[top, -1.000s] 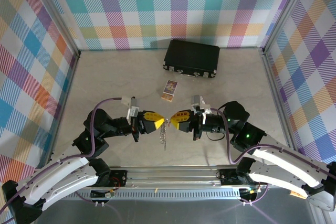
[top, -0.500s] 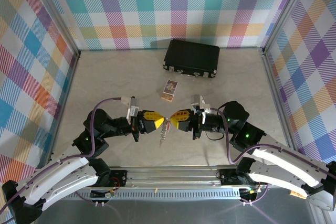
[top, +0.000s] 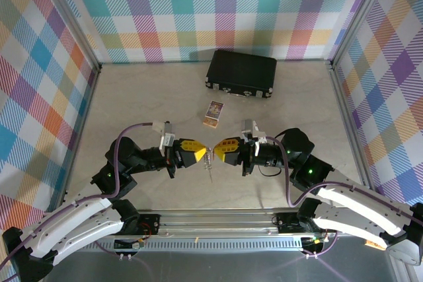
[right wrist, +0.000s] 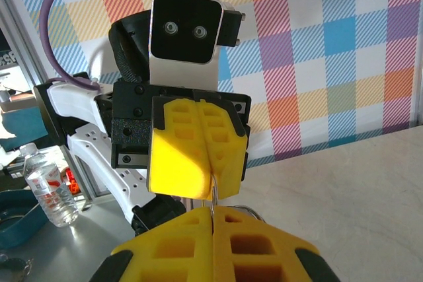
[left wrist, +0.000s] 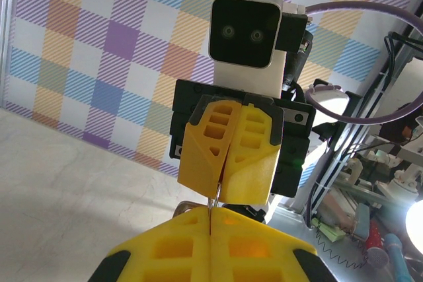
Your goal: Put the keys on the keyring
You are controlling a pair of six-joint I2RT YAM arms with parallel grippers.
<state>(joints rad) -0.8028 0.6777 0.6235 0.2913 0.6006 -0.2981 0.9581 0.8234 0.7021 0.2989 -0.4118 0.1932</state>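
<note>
L hand (top: 200, 154), R hand (top: 218, 150) unmoved; keyring (top: 209, 163) hangs shorter.

Pale marbled tabletop (top: 132, 97): black case (top: 241, 72) at far edge; small card (top: 213, 114), perhaps printed, mid-table.

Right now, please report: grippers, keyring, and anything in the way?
Both shut, tip to tip: left gripper, right gripper. The keyring pinched between them, its chain hanging. Small card and black case lie farther back, apart from both.
</note>
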